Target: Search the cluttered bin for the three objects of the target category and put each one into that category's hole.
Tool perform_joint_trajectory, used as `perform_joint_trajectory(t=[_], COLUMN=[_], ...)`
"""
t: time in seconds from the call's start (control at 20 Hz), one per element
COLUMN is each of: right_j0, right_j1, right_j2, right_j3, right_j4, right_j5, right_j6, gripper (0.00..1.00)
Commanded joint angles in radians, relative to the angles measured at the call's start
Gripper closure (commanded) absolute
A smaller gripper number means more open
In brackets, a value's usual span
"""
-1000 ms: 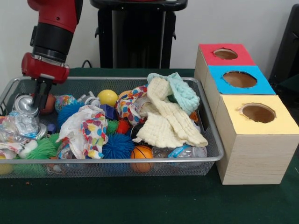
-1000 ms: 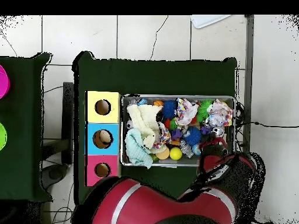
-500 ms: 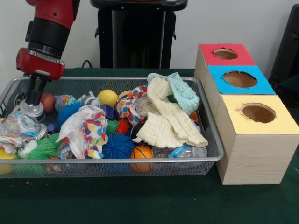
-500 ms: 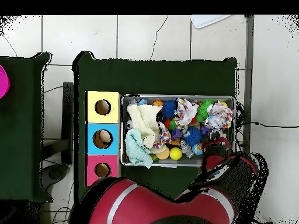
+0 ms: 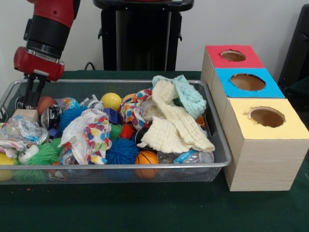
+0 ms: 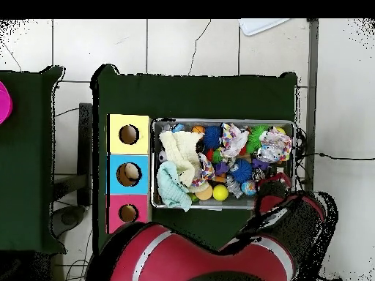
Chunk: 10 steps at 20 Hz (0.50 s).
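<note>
One gripper point(image 5: 30, 99) hangs at the bin's point(image 5: 145, 166) end farthest from the boxes (jaw state unclear); I see clutter directly below it.

bin point(image 5: 116, 166) left of three boxes point(image 5: 263, 145); cloths point(image 5: 174, 123) in bin's right half.

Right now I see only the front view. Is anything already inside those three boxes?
Observer: From overhead, a pale thing lies down the hole of the blue box.
Operator: And the other two?
Observer: The holes of the yellow box and the red box look dark; I see nothing in them.
Operator: Anything beside our table?
Observer: A second green table stands past the boxes, with a pink disc at its edge.
</note>
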Motion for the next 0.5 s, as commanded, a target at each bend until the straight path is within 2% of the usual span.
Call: perform_joint_trajectory(t=[0.05, 0.35, 0.5], right_j0=[-0.017, -0.045, -0.062], right_j1=[-0.025, -0.071, -0.093], right_j2=[0.184, 0.260, 0.290], right_j3=[-0.082, -0.063, -0.049], right_j4=[-0.142, -0.235, -0.243], right_j5=[0.152, 0.208, 0.232], right_j6=[0.188, 0.262, 0.251], gripper=[1.00, 1.00, 1.00])
